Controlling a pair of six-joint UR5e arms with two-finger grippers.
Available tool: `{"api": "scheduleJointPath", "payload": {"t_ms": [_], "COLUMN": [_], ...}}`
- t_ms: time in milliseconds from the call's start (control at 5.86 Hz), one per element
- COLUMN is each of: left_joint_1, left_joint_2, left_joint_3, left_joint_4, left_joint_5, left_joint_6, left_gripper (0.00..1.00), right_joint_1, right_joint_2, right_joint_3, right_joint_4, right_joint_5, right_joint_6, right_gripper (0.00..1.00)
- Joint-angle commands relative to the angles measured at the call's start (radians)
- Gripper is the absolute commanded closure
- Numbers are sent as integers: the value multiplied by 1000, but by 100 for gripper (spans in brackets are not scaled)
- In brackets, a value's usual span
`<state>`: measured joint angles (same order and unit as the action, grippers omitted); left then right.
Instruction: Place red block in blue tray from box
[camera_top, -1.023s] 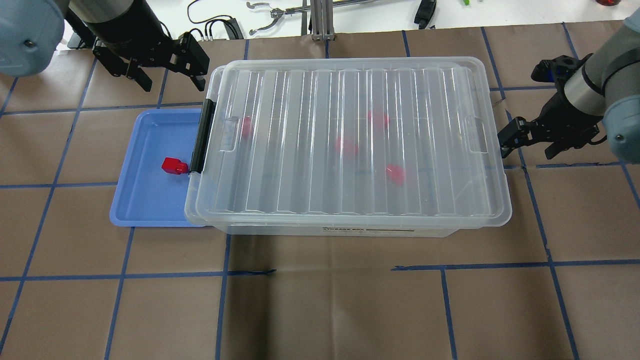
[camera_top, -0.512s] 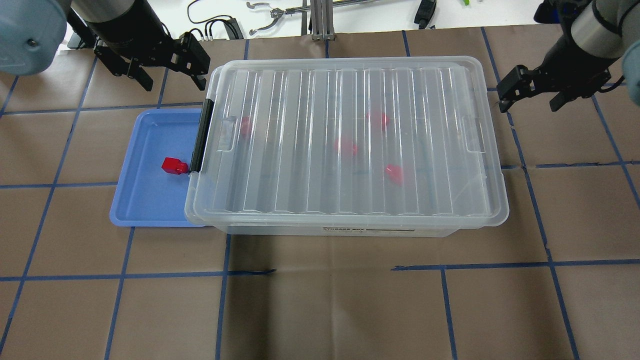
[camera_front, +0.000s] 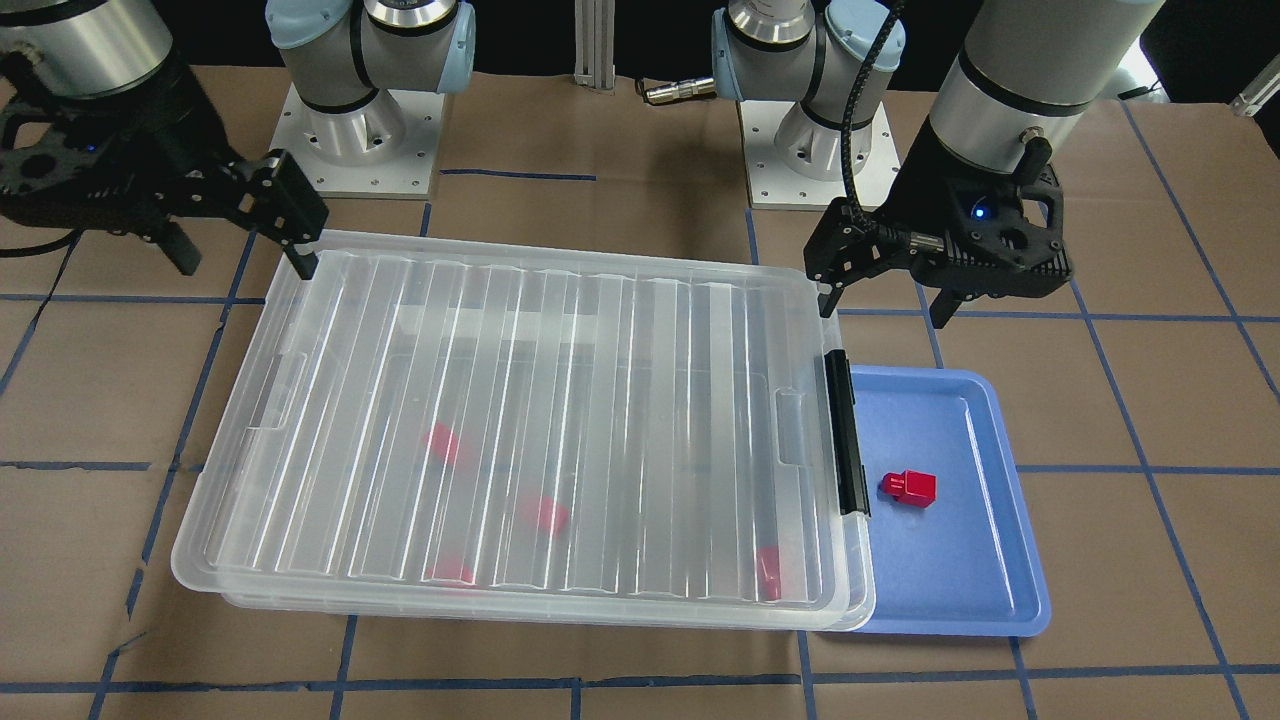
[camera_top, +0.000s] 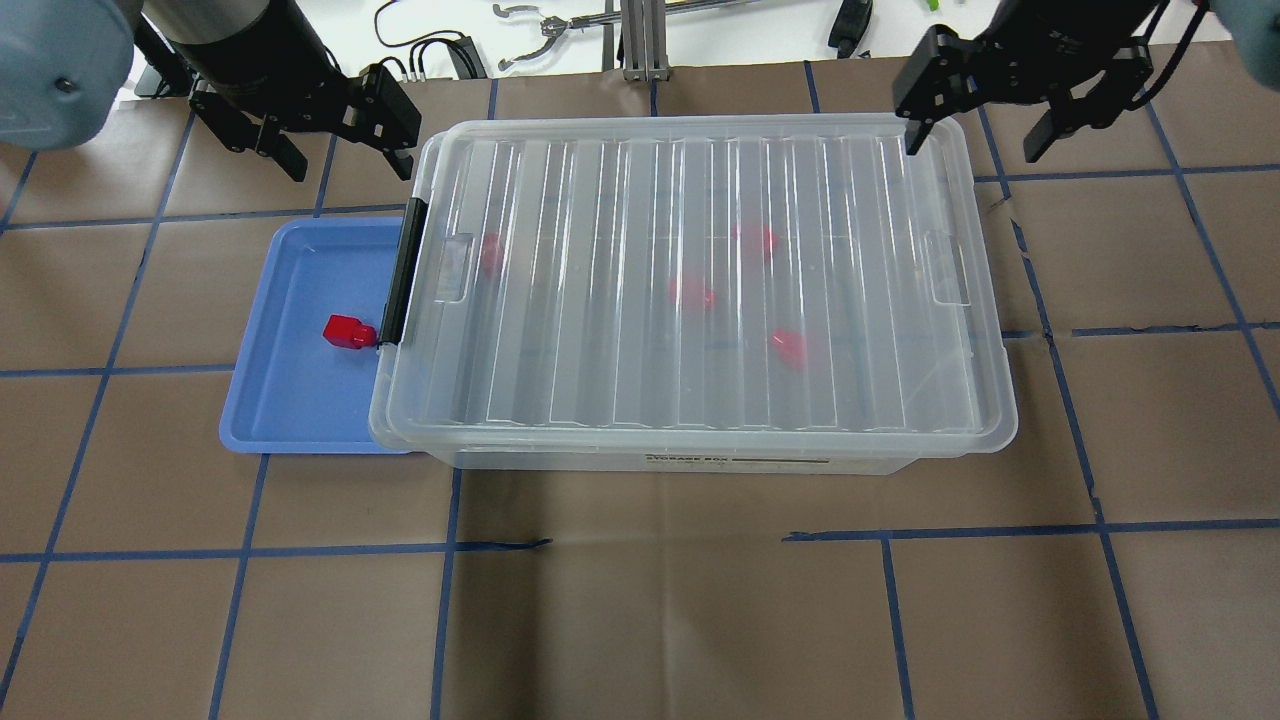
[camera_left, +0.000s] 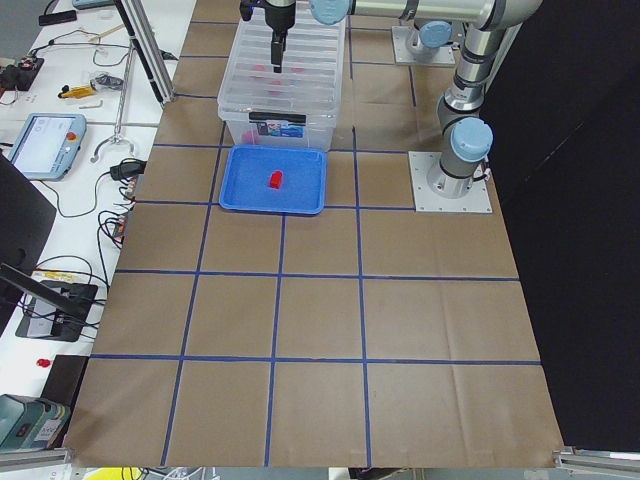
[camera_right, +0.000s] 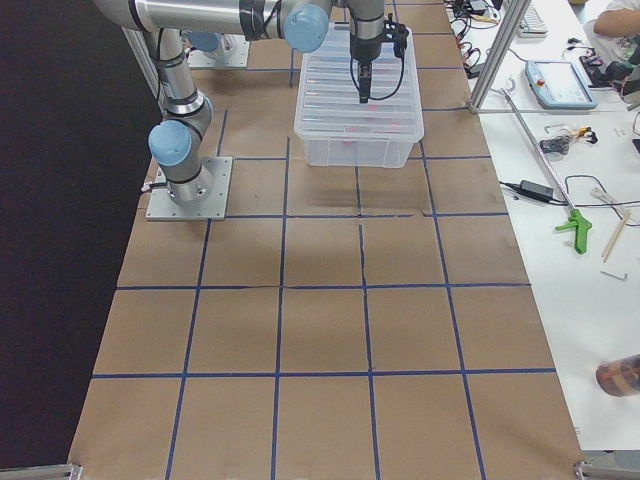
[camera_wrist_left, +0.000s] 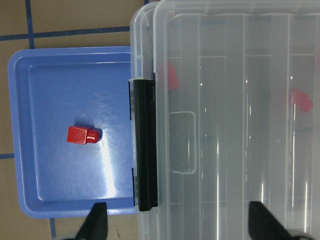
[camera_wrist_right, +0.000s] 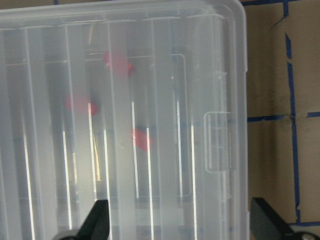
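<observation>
One red block (camera_top: 348, 331) lies in the blue tray (camera_top: 290, 410), close to the box's black clip handle (camera_top: 400, 270). It also shows in the front view (camera_front: 910, 486) and the left wrist view (camera_wrist_left: 82, 135). The box (camera_top: 700, 440) has its ribbed lid on and overlaps the tray's edge. Several red blocks show blurred through the lid (camera_top: 692, 292). My left gripper (camera_top: 350, 165) is open and empty, above the table by the box's far left corner. My right gripper (camera_top: 973, 148) is open and empty, over the box's far right corner.
Brown paper with blue tape lines covers the table (camera_top: 640, 600). A white bench with cables and tools (camera_top: 540, 30) runs beyond the far edge. The two arm bases (camera_front: 350, 130) stand behind the box in the front view.
My right gripper has moved from beside the box's right end to its far right corner, still open. The left gripper, tray and block have not moved.
</observation>
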<state>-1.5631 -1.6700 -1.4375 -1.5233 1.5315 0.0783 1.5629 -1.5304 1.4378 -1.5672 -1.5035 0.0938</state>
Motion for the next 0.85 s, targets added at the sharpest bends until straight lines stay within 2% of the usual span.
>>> {"api": "scheduleJointPath", "payload": {"t_ms": [0,171,682], "left_joint_1": [0,0,0], "left_joint_2": [4,7,12], "left_joint_3": [-6,-6,-12], "left_joint_4": [0,0,0], "left_joint_5": [1,1,2], "left_joint_6": [0,0,1], "left_gripper": [2,2,2], "right_joint_1": [78,69,49], "right_joint_2": [4,6,6], "right_joint_3": [-19,-20,-14], "right_joint_4": [9,25,38], "right_joint_5": [-7,-56,-63], "right_joint_6": [109,107,109], "right_gripper": [0,0,0]}}
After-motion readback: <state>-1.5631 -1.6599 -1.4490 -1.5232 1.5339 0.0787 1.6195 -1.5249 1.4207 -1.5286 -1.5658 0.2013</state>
